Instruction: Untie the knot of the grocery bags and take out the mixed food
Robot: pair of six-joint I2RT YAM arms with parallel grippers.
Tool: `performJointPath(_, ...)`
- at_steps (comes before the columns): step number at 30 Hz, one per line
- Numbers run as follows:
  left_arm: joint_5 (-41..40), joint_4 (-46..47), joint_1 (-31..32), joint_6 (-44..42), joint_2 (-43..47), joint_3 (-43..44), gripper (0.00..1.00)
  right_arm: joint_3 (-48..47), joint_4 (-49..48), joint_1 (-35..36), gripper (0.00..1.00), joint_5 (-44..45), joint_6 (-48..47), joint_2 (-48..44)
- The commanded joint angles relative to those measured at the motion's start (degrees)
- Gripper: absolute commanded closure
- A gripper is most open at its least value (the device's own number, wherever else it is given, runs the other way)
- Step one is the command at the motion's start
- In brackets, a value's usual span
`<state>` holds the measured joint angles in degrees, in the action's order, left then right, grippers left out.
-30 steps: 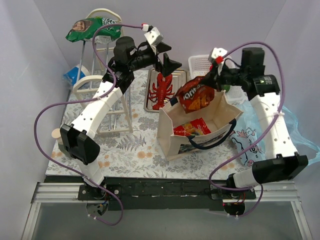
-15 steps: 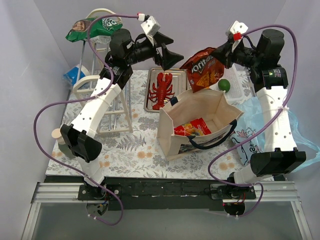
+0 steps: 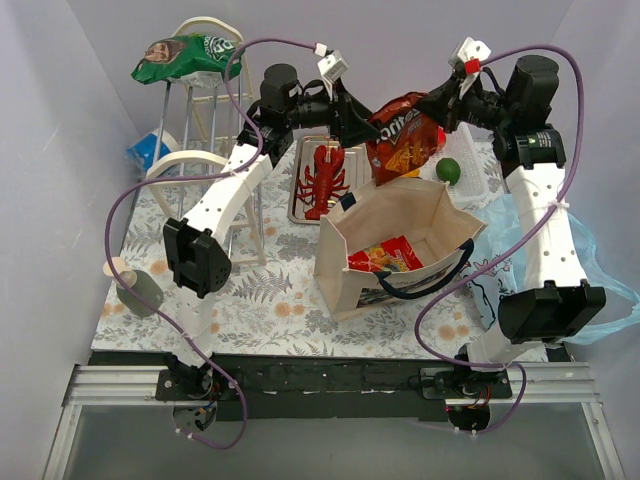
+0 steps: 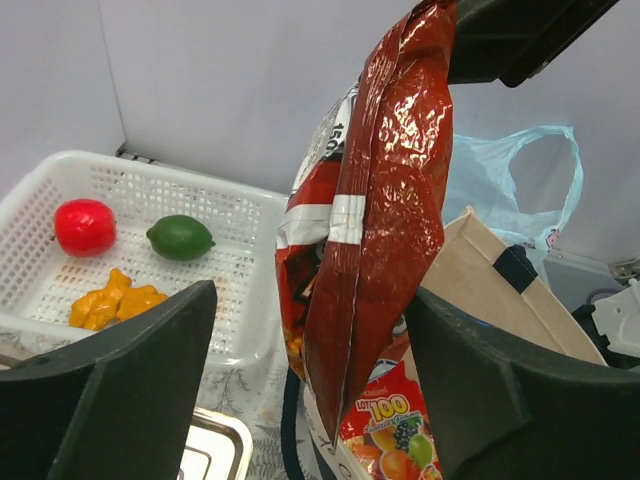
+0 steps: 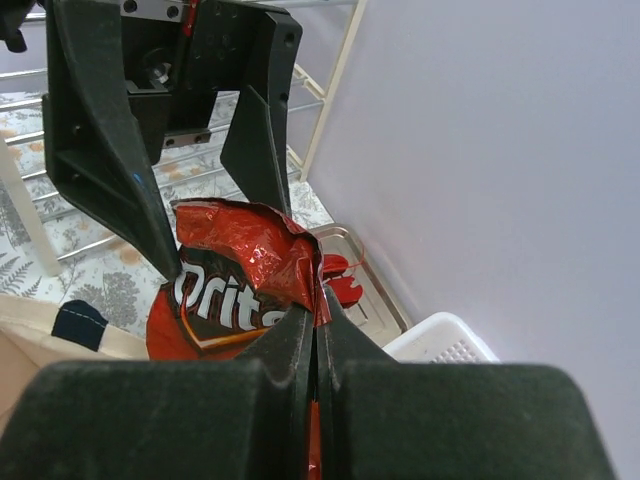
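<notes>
Pinched tight on the crumpled top of the chip bag (image 3: 403,135): right gripper (image 3: 440,100). Hanging just above the tote (image 3: 400,215), toward its back rim. Left gripper (image 3: 352,125) spread wide either side of the bag; contact impossible to tell. Packet (image 3: 385,255) inside the tote half hidden. Lobster (image 3: 323,180) behind the tote, left.
</notes>
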<state>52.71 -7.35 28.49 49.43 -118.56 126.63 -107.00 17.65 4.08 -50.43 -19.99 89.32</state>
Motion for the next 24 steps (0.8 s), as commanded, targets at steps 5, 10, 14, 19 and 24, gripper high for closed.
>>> performJointPath(5, 4.5, 2.8, 1.0, 0.0, -0.9, 6.7, 0.65, -0.6, -5.5, -0.2, 0.99, -0.3, 3.8, 1.6)
performJointPath(10, 1.0, 2.4, 1.2, -1.8, -0.4, 9.9, 1.0, -0.2, -8.1, -1.4, 0.56, 6.3, 12.0, 2.6)
performJointPath(14, -7.7, -0.2, 0.3, -3.0, 1.0, 15.3, 1.0, 2.4, -16.4, -9.2, 0.24, 9.2, 26.9, 3.1)
performJointPath(19, -18.9, -4.3, -1.5, -7.8, 9.2, 11.6, 1.0, 2.9, -21.2, -15.0, 0.21, 11.8, 40.7, 6.3)
performJointPath(24, -34.2, -11.2, -2.6, -16.0, 17.8, 5.7, 1.0, 2.4, -23.4, -15.0, 0.21, 9.1, 39.9, 8.2)
